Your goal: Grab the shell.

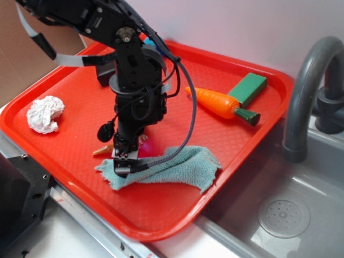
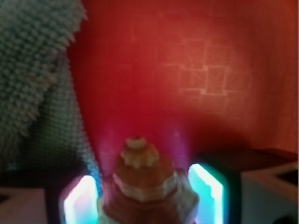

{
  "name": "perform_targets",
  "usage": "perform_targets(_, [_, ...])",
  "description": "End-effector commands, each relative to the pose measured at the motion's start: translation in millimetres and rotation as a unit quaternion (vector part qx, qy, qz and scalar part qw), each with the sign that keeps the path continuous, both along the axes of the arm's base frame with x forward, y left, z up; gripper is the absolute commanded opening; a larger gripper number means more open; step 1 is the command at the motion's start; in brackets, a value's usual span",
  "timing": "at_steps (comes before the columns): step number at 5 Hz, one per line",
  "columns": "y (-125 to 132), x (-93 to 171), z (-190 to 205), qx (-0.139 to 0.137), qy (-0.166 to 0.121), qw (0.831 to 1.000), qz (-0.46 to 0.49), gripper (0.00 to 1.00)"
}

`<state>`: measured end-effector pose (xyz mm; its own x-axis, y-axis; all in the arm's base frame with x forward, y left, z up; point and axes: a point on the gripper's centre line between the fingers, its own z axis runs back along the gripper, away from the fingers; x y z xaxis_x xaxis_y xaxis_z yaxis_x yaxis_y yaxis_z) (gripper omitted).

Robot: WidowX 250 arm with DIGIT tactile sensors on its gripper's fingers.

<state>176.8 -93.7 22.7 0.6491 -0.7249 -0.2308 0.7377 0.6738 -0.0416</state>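
The shell (image 2: 142, 182) sits right between the two glowing fingers (image 2: 208, 191) in the wrist view, ridged whorls stacked up, blunt tip toward the red tray (image 2: 196, 70). From the exterior camera its tan tail (image 1: 102, 150) pokes out left of the gripper (image 1: 124, 161) and a bit of its pinkish end shows on the right. The gripper is down low on the tray, fingers flanking the shell on both sides; whether they actually pinch it, the blur won't say. Just beside lies the teal cloth (image 1: 177, 166), rumpled, touching the gripper's foot. Well off to the left, a crumpled white paper ball (image 1: 45, 114). Far corner: toy carrot (image 1: 217, 102) lying against a green block (image 1: 247, 88). Right of the tray, grey sink (image 1: 285, 215) and faucet (image 1: 303, 80).
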Motion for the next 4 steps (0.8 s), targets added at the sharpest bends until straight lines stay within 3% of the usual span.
perform_targets(1, [37.6,22.4,110.2,-0.047,-0.104,0.980,0.160,0.00])
perform_targets(2, [63.8,13.5,159.4,-0.057,-0.128,0.949,0.281,0.00])
perform_targets(3, [74.1,-4.1,179.5,-0.097,-0.151,0.899,0.400,0.00])
perform_targets(4, [68.9,3.2,173.8,-0.098,-0.146,0.898,0.403,0.00])
